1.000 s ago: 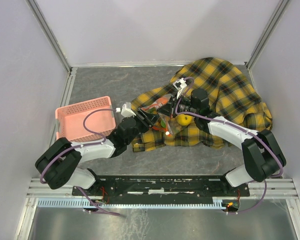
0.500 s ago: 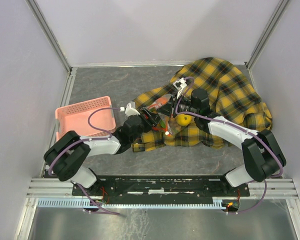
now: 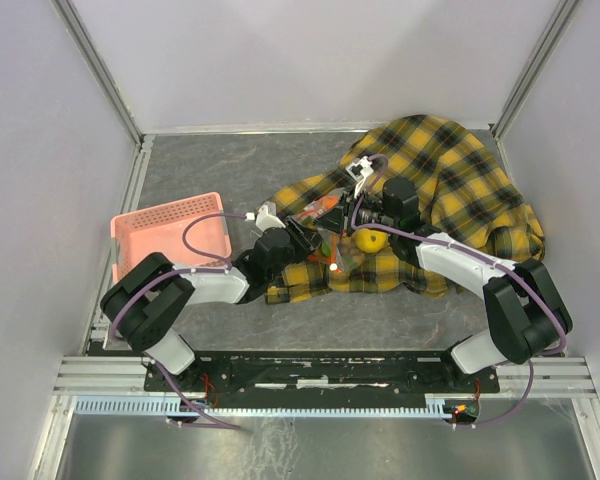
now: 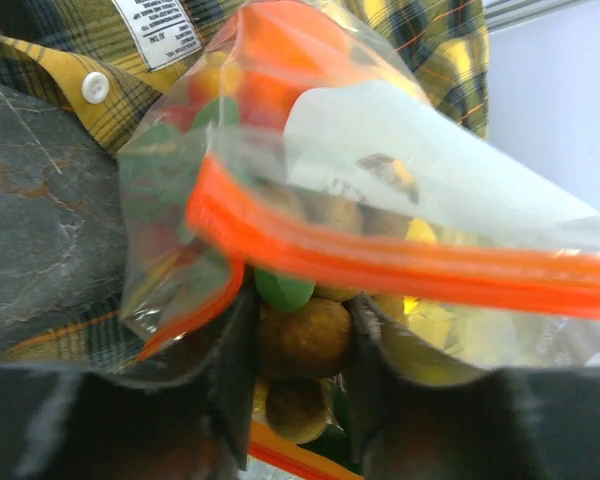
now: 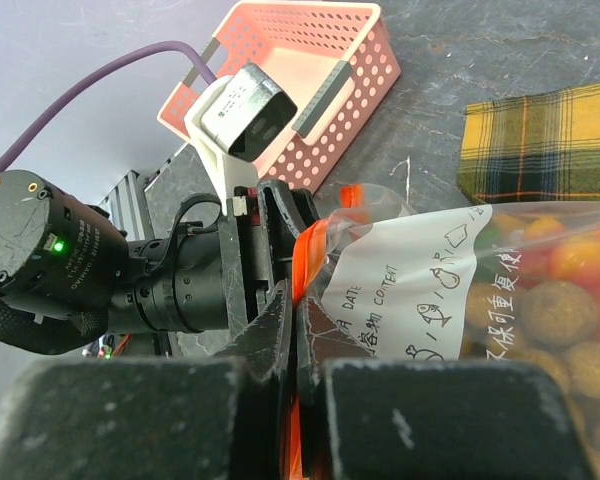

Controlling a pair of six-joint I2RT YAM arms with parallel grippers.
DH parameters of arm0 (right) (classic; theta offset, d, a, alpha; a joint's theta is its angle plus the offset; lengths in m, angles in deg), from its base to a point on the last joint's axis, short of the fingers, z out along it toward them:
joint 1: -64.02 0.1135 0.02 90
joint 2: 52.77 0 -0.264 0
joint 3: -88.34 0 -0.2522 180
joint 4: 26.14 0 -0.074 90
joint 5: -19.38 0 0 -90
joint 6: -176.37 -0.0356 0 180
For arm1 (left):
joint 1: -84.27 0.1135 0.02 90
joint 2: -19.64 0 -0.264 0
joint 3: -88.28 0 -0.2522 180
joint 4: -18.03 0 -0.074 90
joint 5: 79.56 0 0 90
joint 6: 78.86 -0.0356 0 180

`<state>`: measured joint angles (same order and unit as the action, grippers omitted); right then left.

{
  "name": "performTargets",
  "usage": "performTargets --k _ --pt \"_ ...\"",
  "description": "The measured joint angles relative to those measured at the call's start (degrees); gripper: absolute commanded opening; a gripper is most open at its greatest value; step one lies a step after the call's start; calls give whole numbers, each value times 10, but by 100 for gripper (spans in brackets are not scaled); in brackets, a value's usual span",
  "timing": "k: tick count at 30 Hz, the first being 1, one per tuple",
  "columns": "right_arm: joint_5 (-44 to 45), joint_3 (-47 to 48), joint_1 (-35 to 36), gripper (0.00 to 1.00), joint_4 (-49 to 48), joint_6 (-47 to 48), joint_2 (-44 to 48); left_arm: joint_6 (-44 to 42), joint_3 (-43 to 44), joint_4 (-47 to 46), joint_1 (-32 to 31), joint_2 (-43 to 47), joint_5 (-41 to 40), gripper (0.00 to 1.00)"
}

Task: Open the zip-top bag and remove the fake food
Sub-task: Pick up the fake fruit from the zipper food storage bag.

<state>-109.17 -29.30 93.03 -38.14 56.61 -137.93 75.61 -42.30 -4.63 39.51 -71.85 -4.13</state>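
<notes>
Because the removal turns on how the bag's mouth faces the left arm, that relation is taken first. Toward the left edge of the table (image 3: 210, 170) a pink basket (image 3: 170, 235) is set, apart from the rest.

Just right of it, the left gripper (image 4: 300, 350) is pointed rightward at the zip-top bag (image 4: 400, 150), whose mouth is turned toward it. The orange zip strip (image 4: 400, 262) is seen running crosswise above the fingers in the left wrist view. The long axis of the mouth therefore lies across the line of reach, not along it. The jaws are held apart, with a tan-brown ball of the grape bunch (image 4: 302, 338) filling the gap between them. Whether it is pinched yet cannot be told.

The bag is laid on the yellow-black plaid cloth (image 3: 460, 180) near the middle of the table, directly between the two grippers, and the fake food (image 4: 420, 320) is visible through its plastic.

Further right, the right gripper (image 5: 292, 330) is clamped shut on the zip strip beside the white label (image 5: 400, 290), so that edge of the bag is anchored.

The left arm is judged the nearer one for the extraction, since the food lies straight ahead of its fingers. Once a grip is made, a straight pull back toward the left edge would be called for.
</notes>
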Motion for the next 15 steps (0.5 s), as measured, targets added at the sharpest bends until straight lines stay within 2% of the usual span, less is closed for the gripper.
performTargets --k 2,6,15 --pt "0 0 0 2 1 0 0 0 0 -6 0 0 -1 25" --pt "1 -1 0 2 5 7 0 -1 -1 -9 0 6 -3 18" --pt "58 0 -10 2 80 43 0 -35 -8 40 0 89 -4 15"
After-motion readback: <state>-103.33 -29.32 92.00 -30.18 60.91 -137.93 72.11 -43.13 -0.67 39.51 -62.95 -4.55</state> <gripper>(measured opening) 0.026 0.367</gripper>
